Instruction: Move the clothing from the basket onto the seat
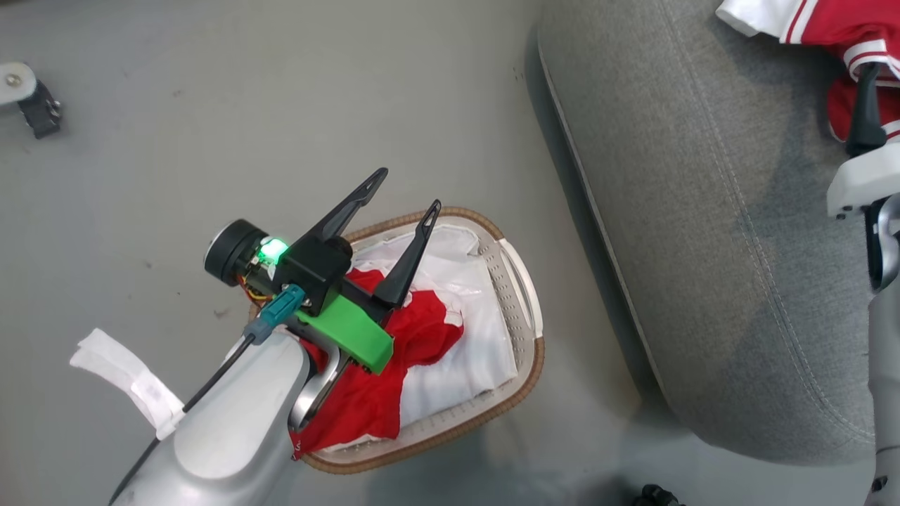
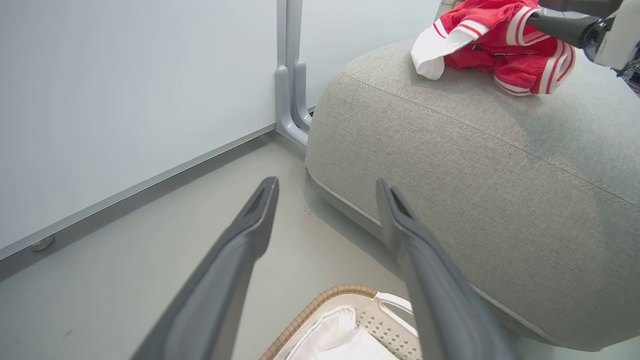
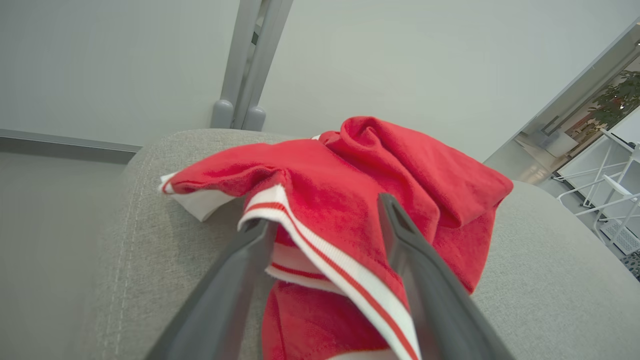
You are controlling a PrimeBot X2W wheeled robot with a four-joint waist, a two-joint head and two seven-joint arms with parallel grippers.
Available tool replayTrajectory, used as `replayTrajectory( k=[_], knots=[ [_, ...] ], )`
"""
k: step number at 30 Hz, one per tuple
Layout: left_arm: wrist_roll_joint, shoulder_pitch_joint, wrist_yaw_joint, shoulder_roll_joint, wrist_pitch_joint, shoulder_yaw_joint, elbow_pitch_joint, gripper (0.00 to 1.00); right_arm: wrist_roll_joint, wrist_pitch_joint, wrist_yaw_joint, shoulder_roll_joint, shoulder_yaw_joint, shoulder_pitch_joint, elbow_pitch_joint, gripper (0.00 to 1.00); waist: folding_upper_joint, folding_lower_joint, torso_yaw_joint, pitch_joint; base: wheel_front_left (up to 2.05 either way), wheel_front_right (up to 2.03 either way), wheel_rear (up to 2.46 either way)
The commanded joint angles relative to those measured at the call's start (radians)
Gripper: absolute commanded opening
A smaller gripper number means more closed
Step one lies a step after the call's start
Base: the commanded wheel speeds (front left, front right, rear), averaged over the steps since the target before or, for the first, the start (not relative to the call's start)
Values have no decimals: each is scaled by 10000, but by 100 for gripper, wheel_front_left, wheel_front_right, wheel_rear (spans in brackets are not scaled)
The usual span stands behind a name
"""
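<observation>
The white basket (image 1: 522,365) with its brown woven rim stands on the floor and holds a red garment (image 1: 422,330) lying on the white liner (image 1: 478,337). My left gripper (image 1: 409,188) hovers open over the basket's far side with nothing between its fingers; in the left wrist view the left gripper (image 2: 327,184) points past the basket rim (image 2: 320,304) toward the seat (image 2: 475,150). The grey seat (image 1: 703,211) bears red and white clothing (image 1: 830,28) at its far end. My right gripper (image 3: 325,212) is open, its fingers straddling that clothing (image 3: 350,180), which rests on the cushion.
Grey floor surrounds the basket. A white strip (image 1: 126,379) lies left of my left forearm. A small wheeled fitting (image 1: 28,91) sits at the far left. A pale wall and metal post (image 2: 287,75) stand behind the seat.
</observation>
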Motion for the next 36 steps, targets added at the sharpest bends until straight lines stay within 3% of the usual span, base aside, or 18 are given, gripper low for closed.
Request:
replayTrajectory(
  k=[1, 14, 23, 31, 36],
  knots=[
    [-114, 282, -31, -40, -39, 138, 58, 100, 79, -49, -14, 63, 59, 281, -99, 100, 46, 0, 224, -575, 0, 0, 0],
    [-82, 1574, -123, -780, -42, 1981, 112, 100, 582, -50, -14, 85, 1071, 623, -381, 100, 46, 0, 1030, -2151, 0, 0, 0],
    [214, 2710, -143, -1344, -31, 3877, 105, 100, 1179, -50, -14, 711, 1659, 674, 13, 100, 46, 0, 1724, -3182, 0, 0, 0],
    [576, 3883, -158, -1742, -29, 5208, 33, 100, 1780, -50, -14, 1376, 2051, 1908, -285, 100, 46, 0, 2272, -3865, 0, 0, 0],
    [708, 4579, -158, -1892, -30, 5869, -84, 100, 2538, -50, -14, 1450, 2548, 2882, -615, 100, 46, 0, 2487, -4181, 0, 0, 0]
  ],
)
